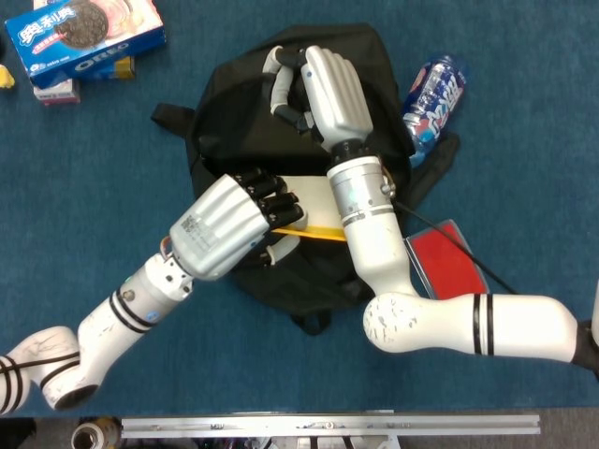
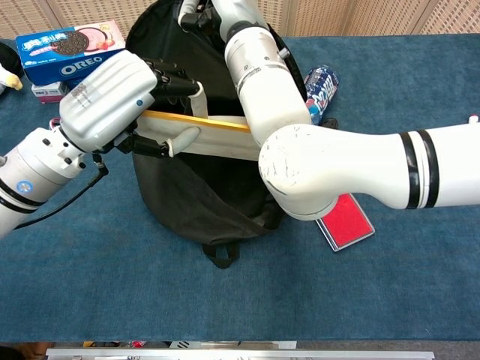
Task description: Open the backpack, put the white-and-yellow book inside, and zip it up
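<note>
Black backpack point(image 1: 245, 112) lies on the blue table point(image 1: 94, 168) with its mouth open. The right hand point(image 1: 328, 89) grips the fabric at the bag's upper edge. The left hand point(image 1: 234, 224) holds the white-and-yellow book point(image 2: 221, 135) with fingers wrapped around it, its far end already inside the opening. A red booklet point(image 1: 449, 267) and a blue container lie beside the bag; a cookie box point(image 1: 84, 37) sits farther off.
</note>
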Tool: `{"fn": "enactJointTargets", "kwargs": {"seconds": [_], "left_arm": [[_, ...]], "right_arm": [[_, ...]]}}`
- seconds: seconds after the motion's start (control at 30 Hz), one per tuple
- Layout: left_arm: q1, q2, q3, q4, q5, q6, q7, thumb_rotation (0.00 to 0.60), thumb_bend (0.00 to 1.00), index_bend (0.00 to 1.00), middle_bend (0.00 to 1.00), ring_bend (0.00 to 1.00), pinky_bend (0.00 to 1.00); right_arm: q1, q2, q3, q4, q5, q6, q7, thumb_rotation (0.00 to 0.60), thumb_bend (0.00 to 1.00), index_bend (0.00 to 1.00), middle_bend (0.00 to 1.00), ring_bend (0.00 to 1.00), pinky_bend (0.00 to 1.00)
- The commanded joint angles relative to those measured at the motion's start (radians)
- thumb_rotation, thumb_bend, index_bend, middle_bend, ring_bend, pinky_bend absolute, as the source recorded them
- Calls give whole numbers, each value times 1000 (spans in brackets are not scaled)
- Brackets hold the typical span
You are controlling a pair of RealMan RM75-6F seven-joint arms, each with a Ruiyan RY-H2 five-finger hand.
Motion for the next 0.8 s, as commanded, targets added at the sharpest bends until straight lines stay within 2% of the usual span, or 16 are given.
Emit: {"fn": "enactJointTargets", "kwargs": {"seconds": [0.03, 0.37, 0.63, 0.8], "left_arm": [[-12, -16, -5, 15, -6, -2, -13, 600, 393, 725, 597, 465, 479], [-51, -70, -28, 101, -26, 13, -54, 600, 387, 728, 598, 462, 478], [-37, -99, 9, 220, -33, 24, -26, 600, 386, 728, 598, 462, 477], [-19, -109, 31, 249, -40, 39, -12, 600, 385, 728, 599, 462, 477]], "right_arm": [[2, 0, 0, 3, 1, -2, 1, 600, 841, 829, 728, 634, 817], [-1, 6, -1, 0, -2, 1, 8, 600, 841, 829, 728, 634, 817], [-9, 14, -5, -17, 0, 3, 12, 600, 841, 829, 728, 634, 817], [-12, 20, -4, -26, 1, 8, 11, 600, 842, 829, 728, 634, 817]]}}
